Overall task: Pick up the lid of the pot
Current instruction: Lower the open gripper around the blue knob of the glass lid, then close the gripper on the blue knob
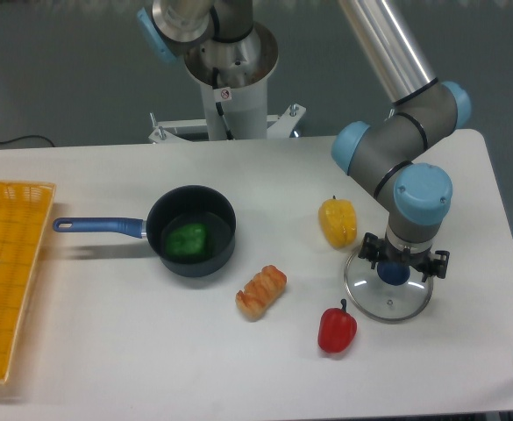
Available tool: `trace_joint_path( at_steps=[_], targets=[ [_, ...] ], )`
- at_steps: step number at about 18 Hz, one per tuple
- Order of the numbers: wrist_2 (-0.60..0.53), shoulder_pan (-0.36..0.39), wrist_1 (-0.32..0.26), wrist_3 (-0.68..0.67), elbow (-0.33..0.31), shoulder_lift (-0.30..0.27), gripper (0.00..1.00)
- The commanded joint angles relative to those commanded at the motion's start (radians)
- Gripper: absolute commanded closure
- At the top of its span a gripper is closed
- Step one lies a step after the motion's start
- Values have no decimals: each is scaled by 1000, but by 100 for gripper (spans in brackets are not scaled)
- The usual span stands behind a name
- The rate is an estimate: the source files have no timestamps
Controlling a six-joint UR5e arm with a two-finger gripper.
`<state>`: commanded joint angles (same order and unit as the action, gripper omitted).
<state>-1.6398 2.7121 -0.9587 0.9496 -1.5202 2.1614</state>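
The gripper [400, 260] is low over the back half of the pot lid, its two fingers spread to either side of the blue knob. The clear glass lid [386, 303] lies on the table at the right, with its round dark-blue knob [394, 273] on top. A gap shows between the knob and each finger. The gripper body and fingers cover the lid's back edge, and whether the fingertips touch the glass cannot be told.
A yellow pepper-like item [337, 221] lies just left of the gripper. A red item [337, 331] is in front-left of the lid, with a brown bread-like piece [261, 291] farther left. A black pan [191, 266] holds something green; a yellow crate [10, 281] stands far left.
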Motion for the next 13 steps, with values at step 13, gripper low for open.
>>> trace_joint_path(
  at_steps=[13],
  targets=[
    [0,-8,0,-14,0,8,4]
  ],
)
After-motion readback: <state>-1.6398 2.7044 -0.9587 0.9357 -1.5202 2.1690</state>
